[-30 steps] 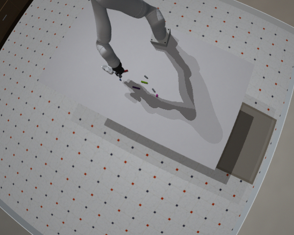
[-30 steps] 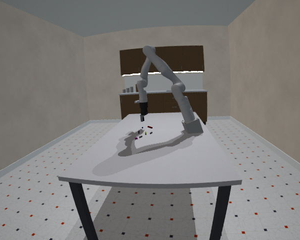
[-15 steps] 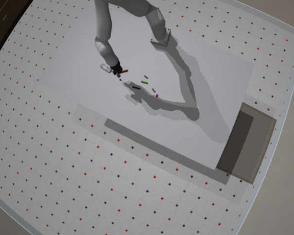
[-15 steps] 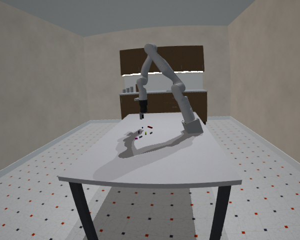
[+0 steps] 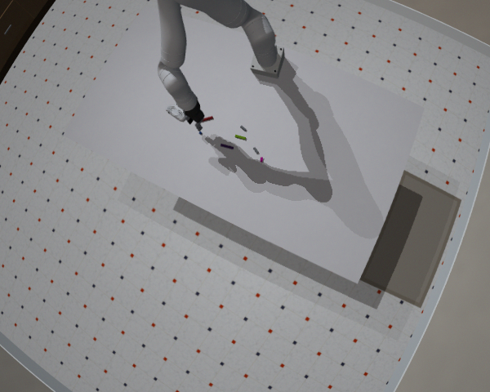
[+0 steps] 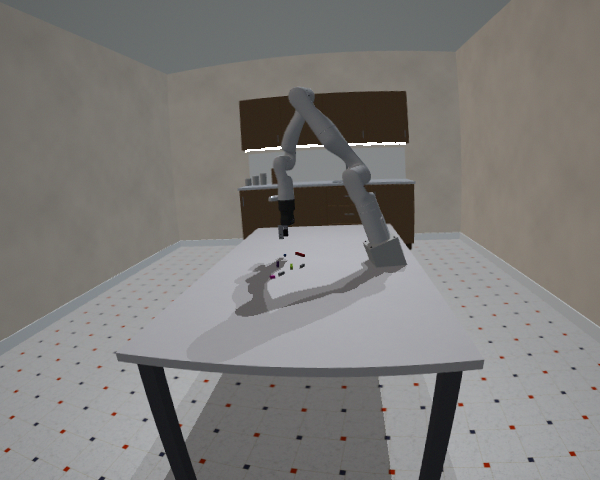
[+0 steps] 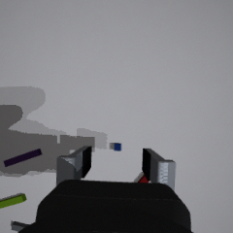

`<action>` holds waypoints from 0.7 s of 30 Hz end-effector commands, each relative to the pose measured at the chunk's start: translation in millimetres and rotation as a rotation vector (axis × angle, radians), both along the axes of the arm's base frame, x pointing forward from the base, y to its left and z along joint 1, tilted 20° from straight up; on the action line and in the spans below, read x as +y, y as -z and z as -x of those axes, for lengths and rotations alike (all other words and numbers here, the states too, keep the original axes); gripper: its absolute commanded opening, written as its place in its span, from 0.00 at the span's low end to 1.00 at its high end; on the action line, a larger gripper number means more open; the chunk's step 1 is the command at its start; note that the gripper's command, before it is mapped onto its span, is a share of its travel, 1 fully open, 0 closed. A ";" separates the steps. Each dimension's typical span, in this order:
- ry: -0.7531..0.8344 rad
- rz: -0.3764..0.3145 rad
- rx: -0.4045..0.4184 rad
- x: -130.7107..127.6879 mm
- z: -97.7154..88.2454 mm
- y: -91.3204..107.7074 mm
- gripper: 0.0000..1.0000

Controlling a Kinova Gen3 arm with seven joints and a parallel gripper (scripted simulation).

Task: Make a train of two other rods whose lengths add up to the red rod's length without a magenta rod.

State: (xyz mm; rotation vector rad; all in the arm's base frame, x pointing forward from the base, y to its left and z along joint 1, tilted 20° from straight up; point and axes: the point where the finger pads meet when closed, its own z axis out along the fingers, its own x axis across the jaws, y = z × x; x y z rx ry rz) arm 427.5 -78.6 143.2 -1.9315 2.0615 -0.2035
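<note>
My gripper [image 7: 116, 158] is open and empty, raised above the table. It also shows in the overhead view [image 5: 198, 125] and in the front view [image 6: 283, 233]. A small blue rod [image 7: 116, 146] lies flat on the table just beyond the fingertips; it shows in the overhead view [image 5: 201, 132] too. The red rod [image 5: 207, 119] lies beside the gripper, and a tip of it [image 7: 142, 179] shows by the right finger. A purple rod [image 5: 226, 146] [image 7: 22, 157] and a lime rod [image 5: 240, 136] [image 7: 12, 200] lie to the side, apart from the blue rod.
Two grey rods [image 5: 242, 128] [image 5: 256, 149] and a magenta rod [image 5: 261, 159] lie further along the table. The arm's base [image 5: 268, 69] stands at the back. A brown mat lies on the floor past the table's end.
</note>
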 end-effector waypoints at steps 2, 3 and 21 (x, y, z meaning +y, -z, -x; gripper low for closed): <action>0.001 0.000 -0.001 -0.2 -0.3 -0.6 1.00; 0.001 0.000 -0.001 -0.1 -0.3 -0.6 1.00; 0.087 -0.028 0.014 10.3 -2.5 1.4 1.00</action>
